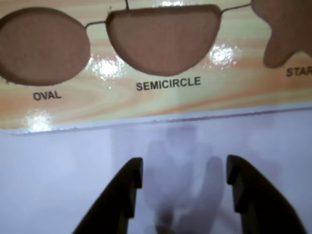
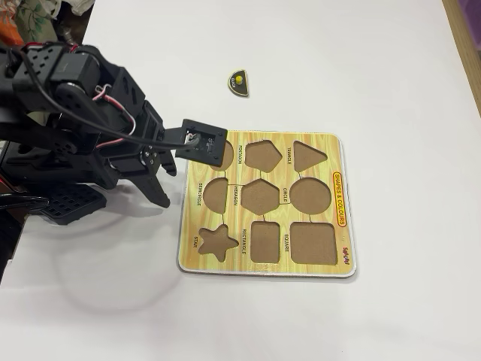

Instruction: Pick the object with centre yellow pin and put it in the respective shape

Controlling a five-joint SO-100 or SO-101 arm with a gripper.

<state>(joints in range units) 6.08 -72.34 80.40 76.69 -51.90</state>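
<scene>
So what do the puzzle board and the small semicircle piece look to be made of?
The puzzle board looks like wood or fibreboard under a glossy printed wood-grain face: glare spots show in the wrist view, and the cutouts are matte brown. The semicircle piece seems a dark painted slab with a yellow pin, likely plastic; too small to confirm.

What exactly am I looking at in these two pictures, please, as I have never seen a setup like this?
It is a small black robot arm on a white table. The fixed view looks down on the scene; the wrist view comes from a camera on the arm itself, so its two dark fingers show at the bottom. The gripper is open and holds nothing. On the table lies a wooden shape board with empty cut-outs, such as the semicircle recess. Apart from the board lies a dark semicircle piece with a yellow pin.
</scene>
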